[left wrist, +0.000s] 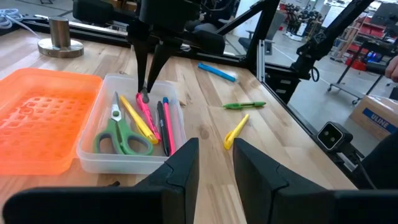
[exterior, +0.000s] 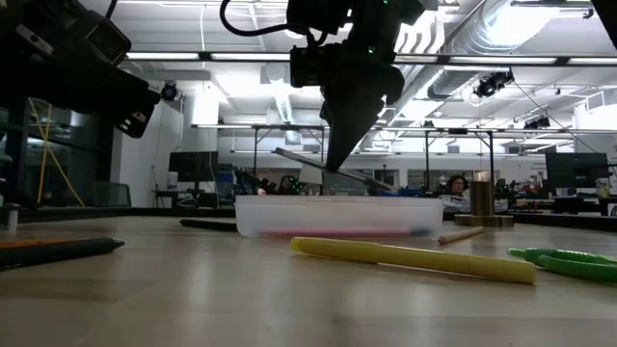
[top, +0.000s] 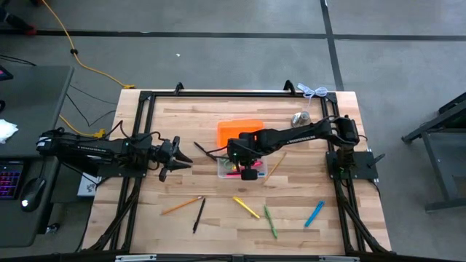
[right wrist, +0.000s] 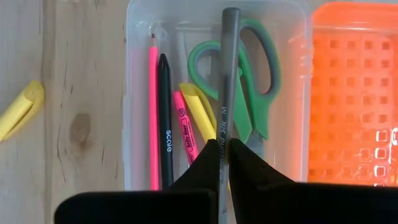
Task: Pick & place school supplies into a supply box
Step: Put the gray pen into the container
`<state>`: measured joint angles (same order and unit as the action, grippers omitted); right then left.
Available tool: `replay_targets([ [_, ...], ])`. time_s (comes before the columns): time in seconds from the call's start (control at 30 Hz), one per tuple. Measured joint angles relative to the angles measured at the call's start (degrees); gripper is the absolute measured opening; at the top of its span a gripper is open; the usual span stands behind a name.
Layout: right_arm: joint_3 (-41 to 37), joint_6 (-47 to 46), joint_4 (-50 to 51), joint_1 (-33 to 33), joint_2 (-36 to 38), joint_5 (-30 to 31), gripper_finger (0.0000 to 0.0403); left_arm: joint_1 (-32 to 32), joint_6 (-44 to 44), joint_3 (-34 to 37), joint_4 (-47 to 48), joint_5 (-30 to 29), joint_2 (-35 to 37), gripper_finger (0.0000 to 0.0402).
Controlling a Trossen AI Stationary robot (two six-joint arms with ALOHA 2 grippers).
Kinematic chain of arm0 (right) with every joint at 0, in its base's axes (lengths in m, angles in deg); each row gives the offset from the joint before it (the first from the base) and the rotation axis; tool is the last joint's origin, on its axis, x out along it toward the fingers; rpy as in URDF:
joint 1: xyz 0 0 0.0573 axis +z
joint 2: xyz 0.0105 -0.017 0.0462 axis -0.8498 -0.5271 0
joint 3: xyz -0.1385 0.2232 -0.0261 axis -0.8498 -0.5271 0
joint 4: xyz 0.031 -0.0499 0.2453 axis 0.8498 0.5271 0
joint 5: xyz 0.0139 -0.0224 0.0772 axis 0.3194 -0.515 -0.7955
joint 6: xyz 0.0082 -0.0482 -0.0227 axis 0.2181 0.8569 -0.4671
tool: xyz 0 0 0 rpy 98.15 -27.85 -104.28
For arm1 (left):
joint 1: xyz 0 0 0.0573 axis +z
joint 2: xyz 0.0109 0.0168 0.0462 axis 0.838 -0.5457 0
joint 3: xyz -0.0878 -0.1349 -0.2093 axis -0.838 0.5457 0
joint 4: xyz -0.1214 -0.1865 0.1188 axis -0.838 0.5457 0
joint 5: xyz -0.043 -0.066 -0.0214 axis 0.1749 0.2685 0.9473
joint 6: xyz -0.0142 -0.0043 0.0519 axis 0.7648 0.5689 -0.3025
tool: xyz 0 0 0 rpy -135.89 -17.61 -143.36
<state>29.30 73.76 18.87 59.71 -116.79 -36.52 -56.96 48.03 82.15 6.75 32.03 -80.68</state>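
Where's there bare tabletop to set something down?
Free: the near-left corner beside the orange pencil. Crowded: the near edge right of the black pen, and inside the box.

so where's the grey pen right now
The grey pen is pinched in the right claw, held over the open supply box, above the green-handled scissors and beside the orange lid.

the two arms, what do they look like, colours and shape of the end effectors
Both arms are black with jointed segments and dark cables along them. The left end effector and the right end effector each end in two black, wedge-shaped fingers tapering to narrow tips. White markings can be made out.
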Motion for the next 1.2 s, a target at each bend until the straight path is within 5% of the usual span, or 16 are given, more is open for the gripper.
replay_targets([
  [1.2, -10.5, 1.4, -10.9, 0.0, 0.0, -2.9, 0.0000, 0.0, 0.0, 0.0, -0.2, 0.1, 0.0, 0.0129],
])
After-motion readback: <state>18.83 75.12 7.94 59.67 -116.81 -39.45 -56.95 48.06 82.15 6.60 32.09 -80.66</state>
